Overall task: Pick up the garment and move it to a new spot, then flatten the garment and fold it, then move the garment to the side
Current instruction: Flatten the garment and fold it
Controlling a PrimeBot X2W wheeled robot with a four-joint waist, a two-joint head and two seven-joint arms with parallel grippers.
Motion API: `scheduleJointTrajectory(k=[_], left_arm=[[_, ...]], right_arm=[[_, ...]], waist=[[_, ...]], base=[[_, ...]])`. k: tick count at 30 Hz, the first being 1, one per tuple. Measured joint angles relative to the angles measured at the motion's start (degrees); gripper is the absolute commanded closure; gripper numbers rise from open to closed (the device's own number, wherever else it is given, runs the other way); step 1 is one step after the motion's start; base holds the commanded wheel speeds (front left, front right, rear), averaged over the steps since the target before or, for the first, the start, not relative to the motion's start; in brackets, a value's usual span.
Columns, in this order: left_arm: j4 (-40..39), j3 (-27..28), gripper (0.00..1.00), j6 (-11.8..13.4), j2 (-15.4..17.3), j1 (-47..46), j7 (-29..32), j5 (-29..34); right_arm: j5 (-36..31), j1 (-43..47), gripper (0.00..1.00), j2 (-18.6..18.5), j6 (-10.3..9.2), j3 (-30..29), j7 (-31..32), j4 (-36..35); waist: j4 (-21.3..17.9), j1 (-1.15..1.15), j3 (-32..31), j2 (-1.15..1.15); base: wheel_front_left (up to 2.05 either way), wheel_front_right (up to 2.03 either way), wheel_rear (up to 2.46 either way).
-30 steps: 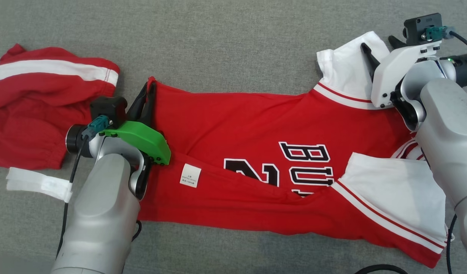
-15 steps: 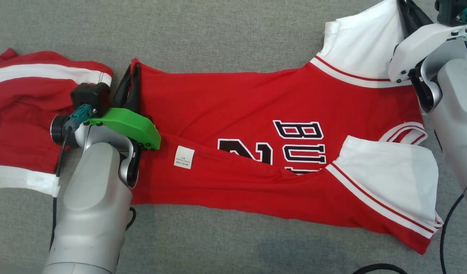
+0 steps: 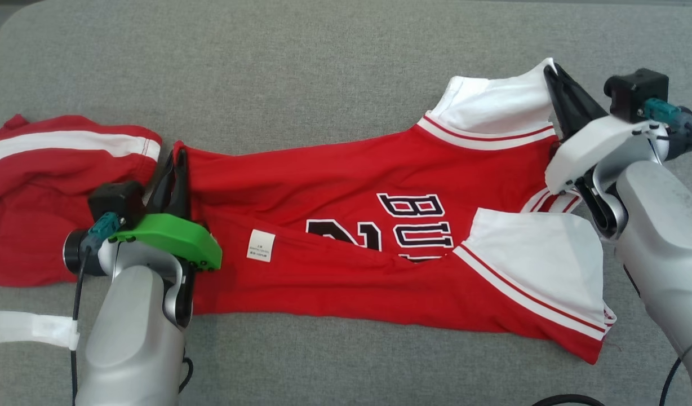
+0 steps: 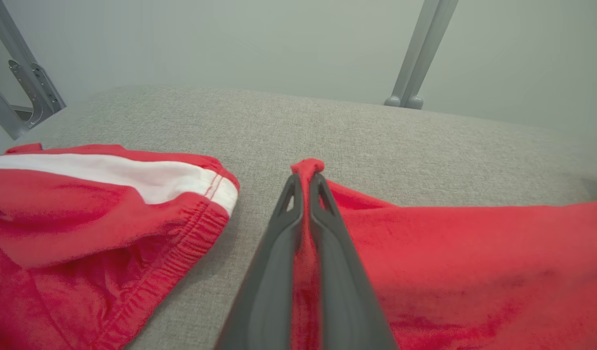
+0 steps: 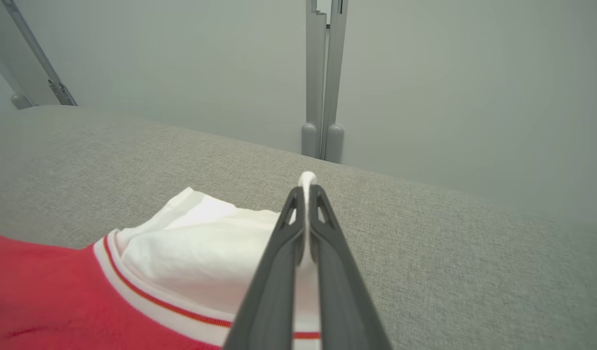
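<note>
Honestly, well along: got jersey (image 3: 335, 186) lying flat on table (image 3: 323, 67) with near side folded over, left gripper (image 3: 176, 158) clamped tight on hem corner (image 4: 307, 167), right gripper (image 3: 551, 72) clamped on white sleeve tip (image 5: 307, 177). Yet to finish fold, shift aside.

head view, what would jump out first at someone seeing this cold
The red jersey with black-and-white lettering lies stretched across the middle of the grey cushion. The left gripper is shut on its red corner at one end, and the right gripper is shut on its white sleeve at the other. A pair of red shorts with a white stripe lies crumpled at far left.
</note>
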Motion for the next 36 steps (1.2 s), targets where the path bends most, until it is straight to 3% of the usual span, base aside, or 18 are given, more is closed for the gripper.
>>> scheduleJointTrajectory(k=[6, 11, 29, 30, 31, 32, 36], left_arm=[[-4.50, 2.25, 1.00, -0.41, -0.08, 7.38, 0.00, 0.70], [-4.64, 3.13, 1.00, -0.47, -0.19, 11.25, 0.00, 0.65], [-0.82, 5.50, 1.00, -0.66, -0.48, 17.08, 0.01, 1.15], [-0.75, 5.78, 0.67, -0.64, -0.51, 17.49, 0.01, 1.26], [-0.88, 6.12, 0.06, -0.43, -0.53, 17.97, 0.01, 1.35], [-1.07, 6.53, 0.00, -0.13, -0.55, 18.42, 0.01, 1.40], [-3.21, 7.82, 0.00, 1.18, -0.52, 20.83, 0.01, 2.69]], right_arm=[[3.57, 12.55, 1.00, -3.04, 0.00, -2.23, -0.10, -12.58], [3.86, 20.82, 1.00, -3.53, 0.00, -4.78, -0.11, -18.63], [3.34, 34.63, 1.00, -0.09, 0.00, -6.61, -0.12, -21.06], [3.76, 35.08, 0.83, 0.23, 0.00, -6.89, -0.12, -20.79], [4.15, 35.59, 0.01, 0.55, 0.00, -7.31, -0.12, -20.43], [4.37, 36.06, 0.00, 0.75, 0.00, -7.77, -0.11, -20.26], [4.39, 37.50, 0.00, 1.67, 0.00, -11.59, -0.12, -21.49]], waist=[[-1.46, 0.00, -3.87, 0.00], [-2.47, 0.00, -5.81, 0.00], [-4.40, 0.00, -8.15, 0.00], [-4.45, 0.00, -8.43, 0.00], [-4.49, 0.00, -8.72, 0.00], [-4.53, 0.00, -9.02, 0.00], [-4.66, -0.01, -10.29, 0.00]], base=[[0.00, 0.00, 0.00], [0.00, 0.00, 0.00], [0.00, 0.00, 0.00], [0.00, 0.00, 0.00], [0.00, 0.00, 0.00], [0.00, 0.00, 0.00], [0.00, 0.00, 0.00]])
